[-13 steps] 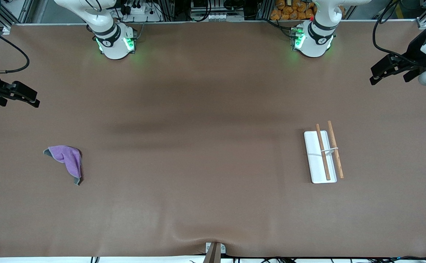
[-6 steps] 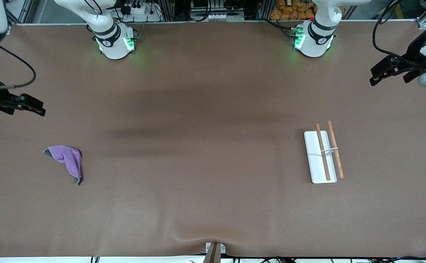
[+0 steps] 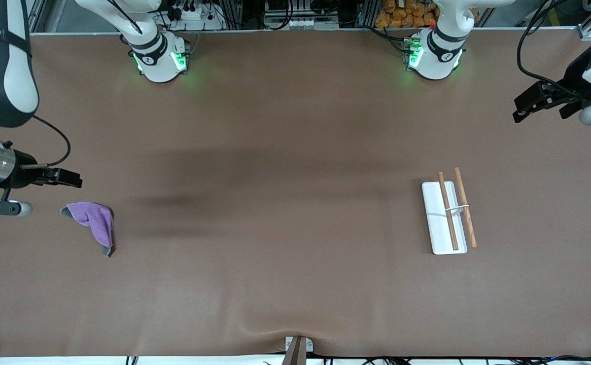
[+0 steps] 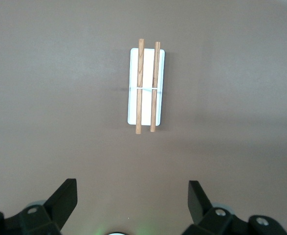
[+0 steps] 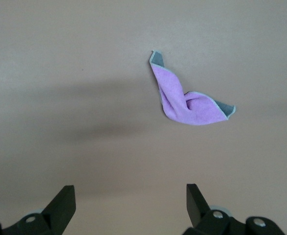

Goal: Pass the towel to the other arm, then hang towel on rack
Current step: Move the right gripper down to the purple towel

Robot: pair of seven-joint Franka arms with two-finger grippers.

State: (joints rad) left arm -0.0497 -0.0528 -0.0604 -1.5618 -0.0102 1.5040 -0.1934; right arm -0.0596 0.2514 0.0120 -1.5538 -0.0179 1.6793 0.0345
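Observation:
A crumpled purple towel with grey edging lies on the table toward the right arm's end; the right wrist view shows the towel too. My right gripper hangs open and empty in the air beside the towel, its jaws wide apart. The rack, a white tray with two wooden rods and a thin white crosspiece, stands toward the left arm's end, and the rack fills the middle of the left wrist view. My left gripper waits open and empty, high over that end of the table.
The brown table mat covers the whole table. Both arm bases stand along the edge farthest from the front camera. A small metal bracket sits at the mat's nearest edge.
My right arm has swung in over the table and brought its gripper toward the towel. The left gripper has barely shifted. Towel and rack have not moved.

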